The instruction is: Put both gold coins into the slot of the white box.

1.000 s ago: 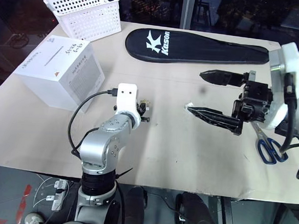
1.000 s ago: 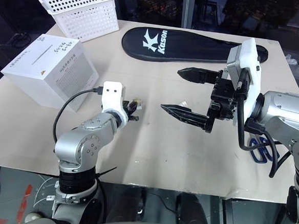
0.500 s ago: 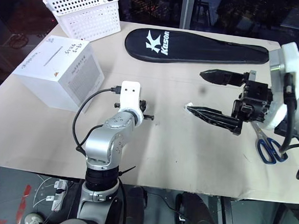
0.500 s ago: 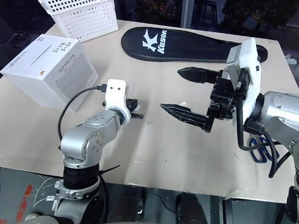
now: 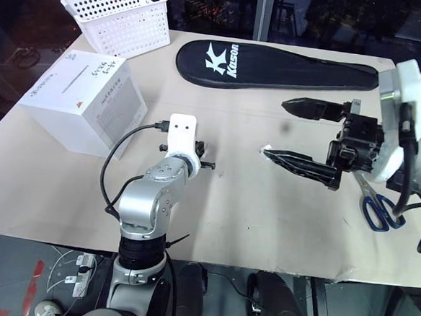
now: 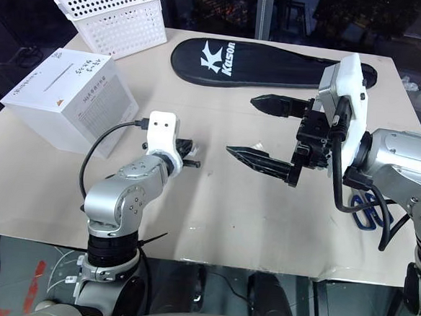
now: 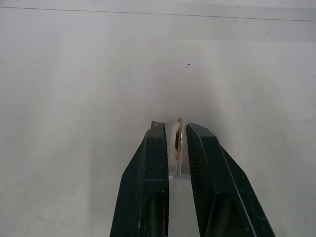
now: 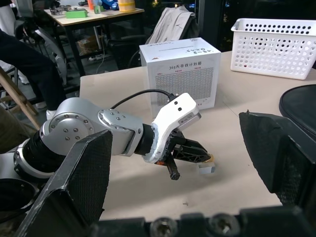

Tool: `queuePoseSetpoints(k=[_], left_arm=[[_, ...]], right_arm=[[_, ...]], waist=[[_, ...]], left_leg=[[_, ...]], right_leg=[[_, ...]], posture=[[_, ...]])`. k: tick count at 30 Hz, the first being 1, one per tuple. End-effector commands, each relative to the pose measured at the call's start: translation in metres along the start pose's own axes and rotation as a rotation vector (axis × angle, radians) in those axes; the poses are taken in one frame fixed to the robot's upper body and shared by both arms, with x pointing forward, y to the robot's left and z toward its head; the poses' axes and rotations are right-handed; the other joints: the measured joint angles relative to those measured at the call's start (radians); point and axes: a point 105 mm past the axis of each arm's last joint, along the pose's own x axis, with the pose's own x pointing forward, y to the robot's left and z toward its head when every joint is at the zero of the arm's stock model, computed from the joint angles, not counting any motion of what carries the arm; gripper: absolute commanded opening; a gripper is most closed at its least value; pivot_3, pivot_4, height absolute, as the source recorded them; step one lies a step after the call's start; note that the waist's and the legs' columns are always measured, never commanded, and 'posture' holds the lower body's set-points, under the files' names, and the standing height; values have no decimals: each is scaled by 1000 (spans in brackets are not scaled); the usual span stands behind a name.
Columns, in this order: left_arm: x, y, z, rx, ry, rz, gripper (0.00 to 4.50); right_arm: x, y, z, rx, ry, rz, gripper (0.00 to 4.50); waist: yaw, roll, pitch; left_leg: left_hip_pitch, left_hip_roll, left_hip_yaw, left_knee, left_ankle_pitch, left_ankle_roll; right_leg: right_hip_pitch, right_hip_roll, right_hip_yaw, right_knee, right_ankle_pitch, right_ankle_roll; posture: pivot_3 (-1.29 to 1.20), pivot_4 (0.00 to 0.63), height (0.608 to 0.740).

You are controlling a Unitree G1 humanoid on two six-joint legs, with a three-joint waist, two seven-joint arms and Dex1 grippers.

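While nearly closed, left end effector [image 7: 177,140] straddles gold coin [image 7: 178,138].

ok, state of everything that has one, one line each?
left gripper: slightly open around coin, low over the table
coin: on edge between the left fingers, at a clear holder
right gripper: open, empty, raised above the table
white box: upright on the table, slot on top
slot: nothing in it
basket: upright, looks empty
racket case: lying flat, closed
scissors: lying flat by the right arm
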Motion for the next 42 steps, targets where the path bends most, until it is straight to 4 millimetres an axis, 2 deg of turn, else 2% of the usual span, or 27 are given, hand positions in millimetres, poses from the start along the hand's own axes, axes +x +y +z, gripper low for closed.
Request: queuePoseSetpoints(k=[1,12,16,20,23,24,25,27,29,32,36,38,39,42], left_arm=[[-1,0,6,8,-25,3,51],[-2,3,6,8,-32,2,51],[-9,4,19,-21,-92,-24,51],[-18,14,38,-80,-157,-72,51],[-26,19,51,-212,-218,-206,51],[-36,16,63,-366,-262,-397,51],[-48,19,71,-420,-289,-529,51],[-63,34,80,-490,-273,-676,51],[-72,49,85,-492,-231,-725,51],[-88,78,107,-468,-205,-780,51],[-105,108,151,-424,-223,-753,51],[-110,132,173,-400,-257,-661,51],[-112,145,182,-385,-272,-613,51],[-111,165,197,-334,-294,-536,51]], right_arm=[[-1,4,7,-42,-8,2,4500],[-2,4,6,-41,-2,-3,4500],[-2,3,6,-41,-2,-6,4500],[-2,3,4,-38,-6,-10,4500],[-1,2,4,-37,-14,-14,4500],[0,2,3,-37,-18,-15,4500],[0,2,3,-36,-23,-17,4500],[2,2,1,-33,-35,-15,4500],[3,2,1,-27,-55,-5,4500],[6,6,4,-9,-110,25,4500],[8,5,4,-19,-149,28,4500],[10,6,5,-28,-176,33,4500],[11,6,6,-32,-193,34,4500],[13,5,6,-40,-222,34,4500]], waist=[[0,0,0],[0,0,0],[0,0,0],[0,0,0],[-1,0,0],[-1,0,0],[-1,0,0],[-2,-1,1],[-9,-1,1],[-12,0,1],[-9,-1,1],[-5,-1,1],[-5,0,2],[-5,1,2]], left_leg=[[0,0,0,0,0,0],[0,0,0,0,0,0],[0,0,0,0,0,0],[0,0,0,0,0,0],[0,0,0,0,0,0],[0,0,0,0,0,0],[0,0,0,0,0,0],[0,0,0,0,0,0],[-1,1,-2,0,0,0],[0,1,-2,-1,0,0],[0,1,-2,-1,0,0],[0,1,-2,-1,0,0],[0,0,-3,-1,0,0],[1,0,-2,-3,0,0]], right_leg=[[0,0,0,0,0,0],[0,0,0,0,0,0],[0,0,0,0,0,0],[0,0,0,0,0,0],[0,0,0,0,0,0],[0,0,0,0,0,0],[0,0,0,0,0,0],[0,0,-1,0,0,0],[0,1,-3,0,0,0],[0,1,-2,0,0,1],[0,0,-4,0,0,0],[0,0,-4,-1,0,0],[0,0,-4,-1,0,0],[0,0,-3,-1,0,0]], posture=[[0,150,726],[0,150,726],[0,150,726],[0,150,726],[0,150,726],[0,150,726],[0,150,726],[0,150,726],[0,150,726],[0,150,726],[0,150,726],[0,150,726],[0,150,726],[0,150,726]])
